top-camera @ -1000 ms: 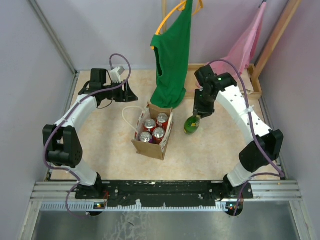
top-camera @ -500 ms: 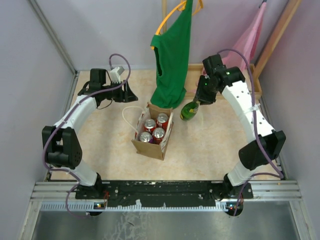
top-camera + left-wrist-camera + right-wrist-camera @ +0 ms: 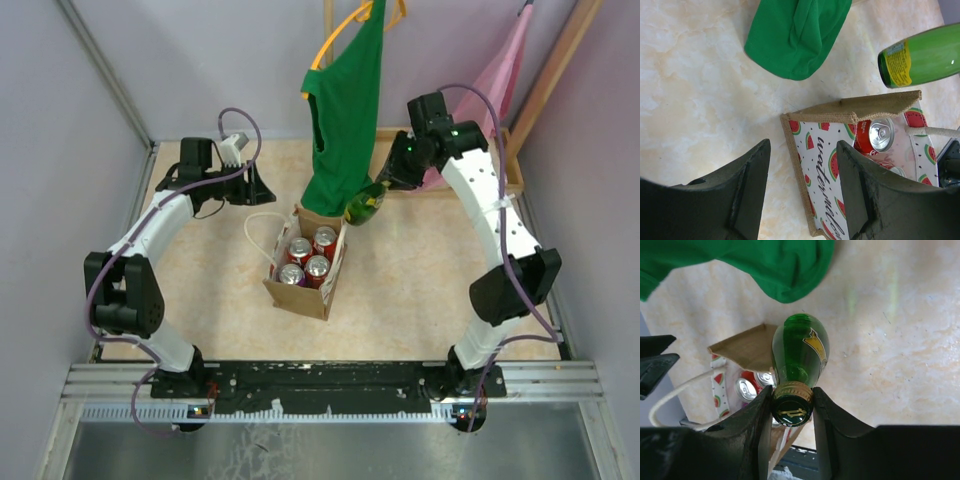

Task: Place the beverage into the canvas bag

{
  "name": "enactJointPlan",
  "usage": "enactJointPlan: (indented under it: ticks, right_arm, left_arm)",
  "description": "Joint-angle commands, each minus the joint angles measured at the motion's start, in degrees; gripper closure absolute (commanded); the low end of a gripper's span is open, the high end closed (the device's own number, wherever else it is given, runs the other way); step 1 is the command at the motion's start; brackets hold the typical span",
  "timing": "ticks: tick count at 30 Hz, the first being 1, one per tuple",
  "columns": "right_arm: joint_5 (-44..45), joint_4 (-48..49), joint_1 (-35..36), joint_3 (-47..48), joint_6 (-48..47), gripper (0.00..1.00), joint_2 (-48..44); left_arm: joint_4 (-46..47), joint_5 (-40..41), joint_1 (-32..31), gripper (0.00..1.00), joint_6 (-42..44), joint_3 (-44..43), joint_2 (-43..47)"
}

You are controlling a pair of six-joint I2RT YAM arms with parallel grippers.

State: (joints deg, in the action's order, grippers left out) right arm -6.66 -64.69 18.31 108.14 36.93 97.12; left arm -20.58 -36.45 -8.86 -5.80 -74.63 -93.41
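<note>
Beverage bottle (image 3: 801, 347) looks glassy, slick, heavy. Right gripper (image 3: 792, 407) pinches its capped neck, upper centre; left gripper (image 3: 802, 160) hangs spread, empty.

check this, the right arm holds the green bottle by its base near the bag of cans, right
No: the right wrist view shows the right arm's fingers gripping the green bottle by its capped top, not its base. It is near the bag of cans.
</note>
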Motion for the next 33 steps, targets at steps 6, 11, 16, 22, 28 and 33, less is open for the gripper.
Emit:
enactJointPlan:
  ticks: [6,11,16,22,28,33]
  right_arm:
    - [-5.8,9.9,-0.1,11.3,3.0,1.00,1.7]
    - [-8.3,12.3,-0.2,12.9,4.3,1.00,2.0]
    - [-10.7,15.2,-0.2,12.8,5.9,1.00,1.4]
    - [-13.9,20.3,-0.1,9.2,9.3,1.00,-0.3]
    - [-16.5,23.7,-0.2,5.6,12.0,1.00,-1.9]
    - [-18.9,25.7,-0.2,2.7,13.5,1.00,-4.4]
  left_arm:
    - [0.9,-0.2,-0.1,0.38,-0.5,0.7,2.3]
    - [0.9,-0.2,-0.1,0.38,-0.4,0.8,2.3]
    - [0.9,-0.3,-0.1,0.38,-0.4,0.9,2.3]
    - [0.9,-0.4,-0.1,0.38,-0.4,1.1,2.4]
    - [0.9,-0.5,-0.1,0.38,-0.3,1.2,2.4]
    - [0.9,-0.6,-0.1,0.38,-0.3,1.1,2.3]
